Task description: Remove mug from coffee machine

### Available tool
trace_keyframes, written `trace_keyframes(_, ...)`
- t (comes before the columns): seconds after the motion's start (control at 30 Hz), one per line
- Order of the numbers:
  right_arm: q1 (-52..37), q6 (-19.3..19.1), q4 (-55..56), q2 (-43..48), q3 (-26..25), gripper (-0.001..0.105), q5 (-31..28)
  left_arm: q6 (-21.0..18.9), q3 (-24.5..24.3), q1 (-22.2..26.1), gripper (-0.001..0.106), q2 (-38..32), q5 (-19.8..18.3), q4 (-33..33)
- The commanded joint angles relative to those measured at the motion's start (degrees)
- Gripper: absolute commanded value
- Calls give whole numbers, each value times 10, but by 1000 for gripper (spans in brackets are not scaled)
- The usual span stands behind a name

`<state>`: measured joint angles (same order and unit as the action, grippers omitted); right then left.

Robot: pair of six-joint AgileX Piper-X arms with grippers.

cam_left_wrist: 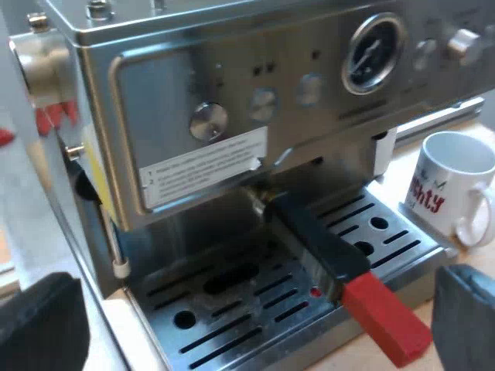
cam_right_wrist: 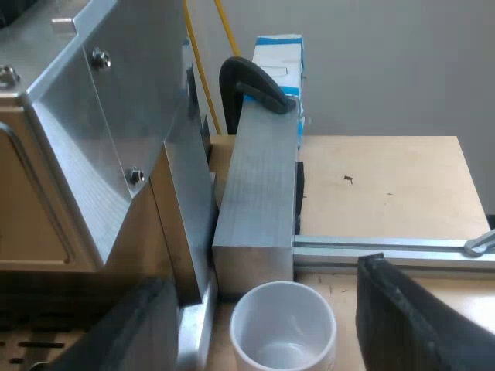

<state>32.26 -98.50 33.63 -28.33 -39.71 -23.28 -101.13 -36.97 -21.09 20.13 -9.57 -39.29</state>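
The white mug (cam_left_wrist: 452,185), with red lettering, stands upright beside the edge of the machine's drip tray (cam_left_wrist: 255,309), not on its grate. Seen from above, the mug (cam_right_wrist: 283,328) is empty and sits ahead of my right gripper's fingers (cam_right_wrist: 402,317). My right gripper (cam_right_wrist: 271,313) is open, both fingers apart from the mug's wall. The espresso machine (cam_left_wrist: 232,85) has the metal holder locked in its front, its dark handle ending in red (cam_left_wrist: 383,317) out over the tray. Facing the tray, my left gripper (cam_left_wrist: 251,328) is open and holds nothing.
An aluminium block (cam_right_wrist: 259,201) stands against the machine's side (cam_right_wrist: 116,139), just beyond the mug, with a black clamp (cam_right_wrist: 255,89) and a blue-white carton (cam_right_wrist: 280,58) behind it. A metal rail (cam_right_wrist: 387,249) crosses the wooden table (cam_right_wrist: 387,185).
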Motion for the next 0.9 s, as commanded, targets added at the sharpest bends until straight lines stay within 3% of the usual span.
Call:
trace_keyframes(0.03, -1, 39, -3, -20, -5, 53, 35, -4, -29, 25, 90, 34, 8, 1)
trace_keyframes(0.13, -1, 39, -8, -40, -5, 53, 43, -4, -43, 50, 90, 51, 8, 1)
trace_keyframes(0.4, -11, 39, -66, -106, -6, 52, 57, 0, -57, 178, 90, 69, -5, -9)
trace_keyframes(0.53, -87, 39, -72, -114, -6, 52, 115, 0, -57, 186, 90, 69, -5, -11)
trace_keyframes(0.7, -196, 39, -72, -105, -6, 52, 137, 0, -57, 186, 90, 69, 12, -11)
trace_keyframes(0.8, -254, 5, -72, -91, -6, 52, 172, 0, -58, 186, 90, 68, 43, -11)
trace_keyframes(0.9, -300, -26, -58, -69, -6, 52, 197, 10, -58, 186, 90, 58, 50, -11)
